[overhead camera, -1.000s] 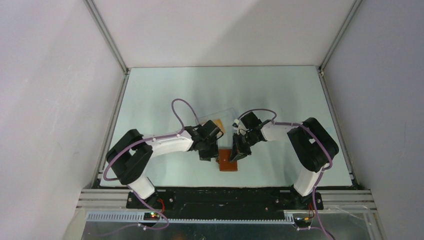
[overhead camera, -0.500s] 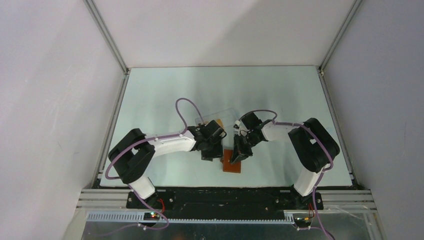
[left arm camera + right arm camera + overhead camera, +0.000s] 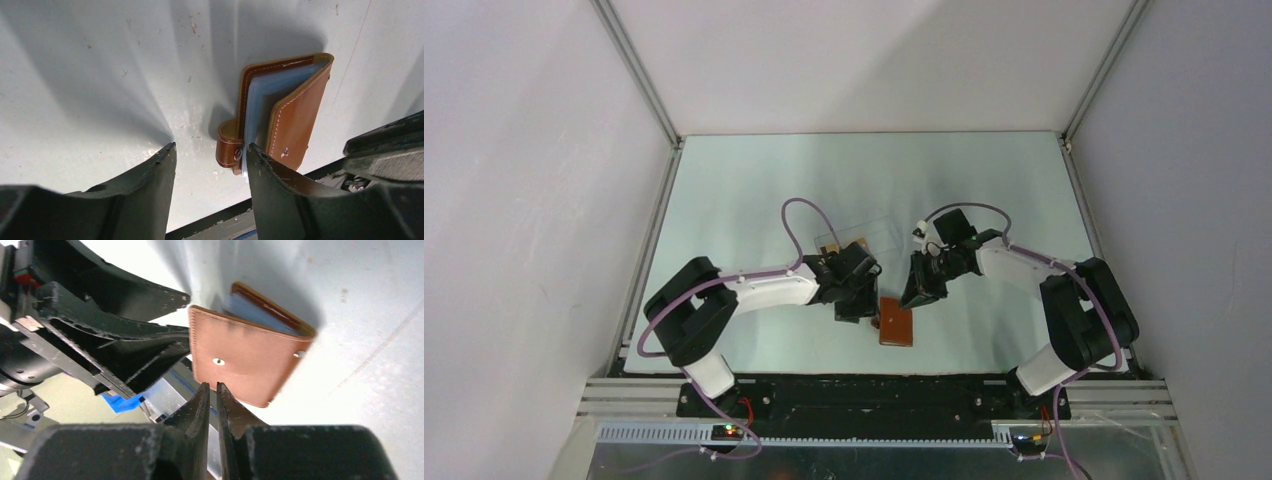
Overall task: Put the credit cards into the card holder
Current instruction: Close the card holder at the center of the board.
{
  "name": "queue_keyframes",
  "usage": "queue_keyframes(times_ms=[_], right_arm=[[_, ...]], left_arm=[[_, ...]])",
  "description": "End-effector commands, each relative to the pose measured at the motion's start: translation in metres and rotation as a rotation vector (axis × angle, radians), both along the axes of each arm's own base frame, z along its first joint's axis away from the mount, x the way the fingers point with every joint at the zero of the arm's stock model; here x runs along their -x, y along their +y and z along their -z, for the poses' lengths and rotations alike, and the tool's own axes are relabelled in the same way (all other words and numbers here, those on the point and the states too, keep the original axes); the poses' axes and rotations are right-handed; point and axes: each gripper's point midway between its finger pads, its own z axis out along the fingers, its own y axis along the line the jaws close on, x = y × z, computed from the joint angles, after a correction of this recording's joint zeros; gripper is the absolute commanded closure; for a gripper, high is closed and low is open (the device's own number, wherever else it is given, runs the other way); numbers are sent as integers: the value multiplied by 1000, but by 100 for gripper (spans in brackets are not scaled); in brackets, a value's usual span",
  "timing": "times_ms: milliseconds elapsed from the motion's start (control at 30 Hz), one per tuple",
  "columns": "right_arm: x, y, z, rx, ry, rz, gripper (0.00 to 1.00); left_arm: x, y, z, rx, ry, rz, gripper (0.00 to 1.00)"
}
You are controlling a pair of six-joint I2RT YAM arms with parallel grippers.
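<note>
The pale desk carries the whole job, and the card holder lies at its near middle, so everything else is placed from there. The left arm reaches in from the holder's left and the right arm from its right, both wrists bent down close above it. Beyond the holder, on its far side, sits a clear box with a sliver of orange at its near edge, which is probably a card, though it is too small to be sure. The holder is brown leather, folded over but not flat, gaping a little so that the grey-blue pockets show along its open edge. The left tool stands just beside that edge with its fingers spread and nothing between them. The right tool hangs just above the holder's closed cover, fingers all but pressed together with only a thin slit, and it pinches nothing. The snap tab sticks out unfastened, close to one finger of the left tool. No card is in either tool, and I cannot tell whether any sit in the pockets. By my reckoning at least the orange piece by the box is left to fetch and slide in, with the holder needing to be opened wider for that.
</note>
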Motion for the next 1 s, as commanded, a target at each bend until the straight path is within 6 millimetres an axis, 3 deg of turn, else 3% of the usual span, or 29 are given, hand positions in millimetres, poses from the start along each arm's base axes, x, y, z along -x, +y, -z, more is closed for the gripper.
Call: queue_keyframes(times_ms=[0,233,433,567,800,967], right_arm=[[5,-20,8,78,-6,-13,87],[10,-2,35,94,37,-54,95],[16,-3,56,158,67,-64,97],[14,-3,56,161,62,-62,97],[16,-3,60,160,78,-66,97],[18,-3,65,168,92,-70,97]], left_arm=[[-4,-9,-1,20,-9,11,42],[-3,-9,9,-7,-1,30,39],[2,-12,15,-5,39,39,40],[4,-7,20,-25,52,27,50],[9,0,23,-76,79,39,75],[9,5,19,-84,71,42,77]])
